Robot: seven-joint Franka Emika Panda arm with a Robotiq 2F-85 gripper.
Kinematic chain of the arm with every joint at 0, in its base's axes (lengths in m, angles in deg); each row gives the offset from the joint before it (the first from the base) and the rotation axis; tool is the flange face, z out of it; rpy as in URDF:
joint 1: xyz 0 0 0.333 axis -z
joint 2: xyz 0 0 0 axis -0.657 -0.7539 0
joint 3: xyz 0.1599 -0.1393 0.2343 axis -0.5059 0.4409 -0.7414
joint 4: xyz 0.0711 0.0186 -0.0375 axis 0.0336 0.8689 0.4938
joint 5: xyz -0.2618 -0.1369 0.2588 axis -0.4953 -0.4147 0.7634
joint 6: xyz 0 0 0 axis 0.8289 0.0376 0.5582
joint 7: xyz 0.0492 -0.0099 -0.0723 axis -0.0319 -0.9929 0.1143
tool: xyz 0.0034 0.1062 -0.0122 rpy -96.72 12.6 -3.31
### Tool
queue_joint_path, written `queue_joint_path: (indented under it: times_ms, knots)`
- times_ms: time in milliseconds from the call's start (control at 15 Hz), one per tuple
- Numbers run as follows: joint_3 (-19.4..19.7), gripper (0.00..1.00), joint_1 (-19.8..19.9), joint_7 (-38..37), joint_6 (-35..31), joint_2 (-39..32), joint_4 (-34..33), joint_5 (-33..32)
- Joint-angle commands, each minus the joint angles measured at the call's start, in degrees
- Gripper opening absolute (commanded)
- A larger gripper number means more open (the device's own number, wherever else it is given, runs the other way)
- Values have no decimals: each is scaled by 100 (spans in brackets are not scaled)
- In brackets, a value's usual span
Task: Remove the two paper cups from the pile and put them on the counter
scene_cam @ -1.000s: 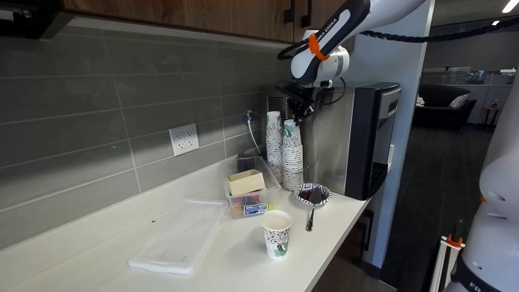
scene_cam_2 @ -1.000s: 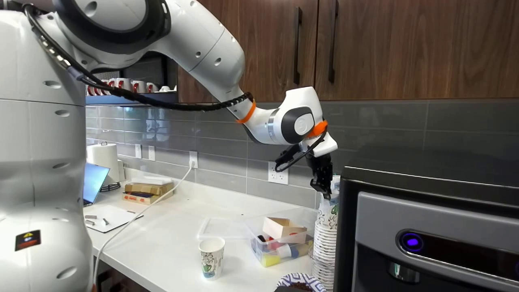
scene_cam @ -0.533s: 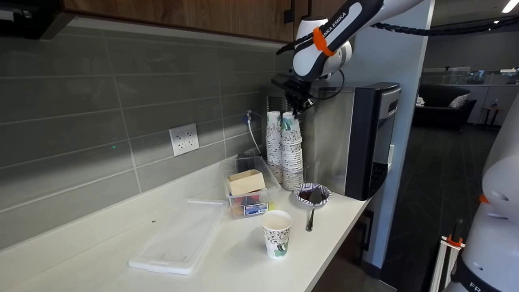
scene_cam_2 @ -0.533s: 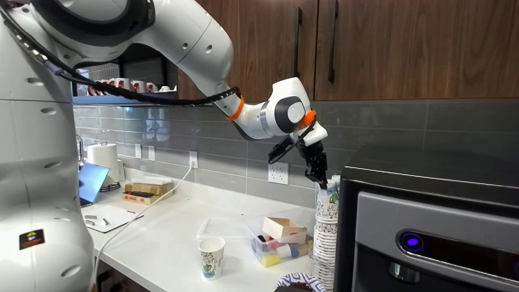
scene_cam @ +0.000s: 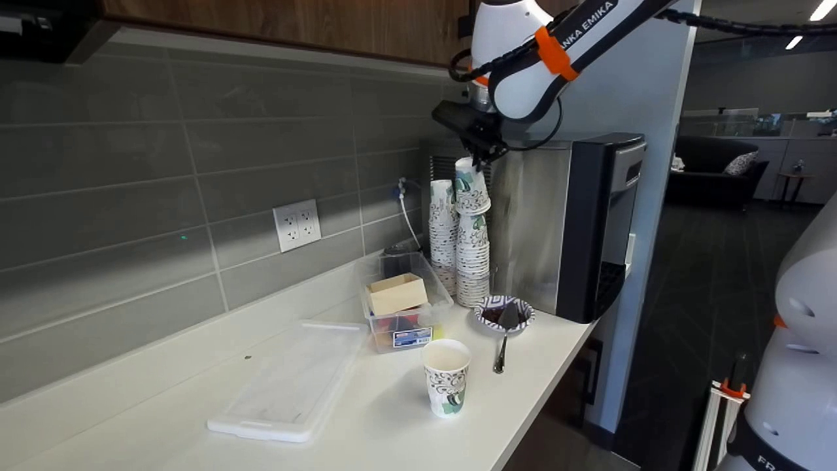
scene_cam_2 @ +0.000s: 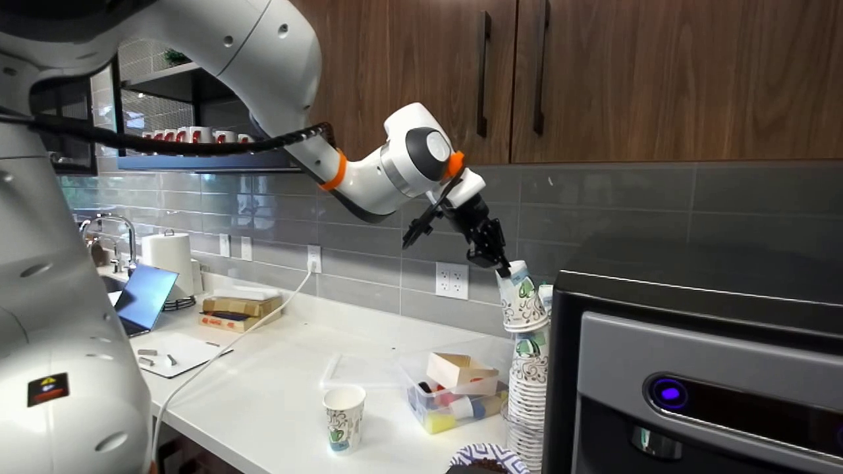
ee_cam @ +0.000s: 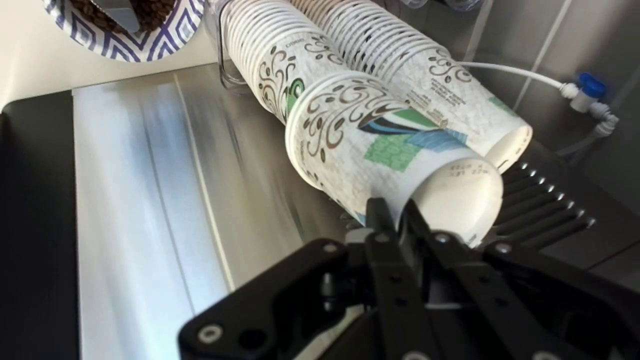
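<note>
Far left among the cups in an exterior view, a white tapered paper cup (scene_cam_2: 344,418), printed with brown scrollwork and a green logo, stands mouth up on the long, smooth, off-white counter (scene_cam_2: 276,401). Well to its right, the black two-fingered gripper (ee_cam: 398,214) has its fingers almost together, pinching the wall of an upturned white paper cup (ee_cam: 375,135) at the base edge. This cup is tilted, its mouth sleeved over the top of the tall column of nested, upturned white paper cups (scene_cam_2: 528,395), so it is not yet free. Its lip looks thick, perhaps doubled; whether one cup or two nested ones are held, I cannot tell.

It should prove very light, springy and easily dented, perhaps a little slick. The base edge, probably folded paper, seems the firmest place to hold, though a one-sided pinch may let the cup swing; a pull in line with the column should part them most cleanly.

As for materials, left to right: glossy grey tiles (scene_cam: 274,157); a flat, frosted plastic lid (scene_cam: 288,386); a clear plastic bin (scene_cam: 386,332) holding a tan, hollow card box (scene_cam: 395,296); a companion column (scene_cam: 443,229) of closely ribbed cup rims; a shallow bowl (scene_cam: 482,307) patterned in purple and white; and a boxy machine (scene_cam: 536,229) of brushed steel and black casing.
</note>
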Motion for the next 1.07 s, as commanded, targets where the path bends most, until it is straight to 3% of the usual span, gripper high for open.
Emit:
queue_joint_path:
  times_ms: [0, 333, 600, 1000]
  knots:
    - [-441, 2, 83, -452, 227, 928, 618, -380]
    - [-1107, 2, 23, -839, 770, 1903, 1028, -672]
    - [-885, 2, -790, 212, 508, 2096, 1332, 372]
    - [-885, 2, -1569, 1663, -225, 1897, 1791, 2131]
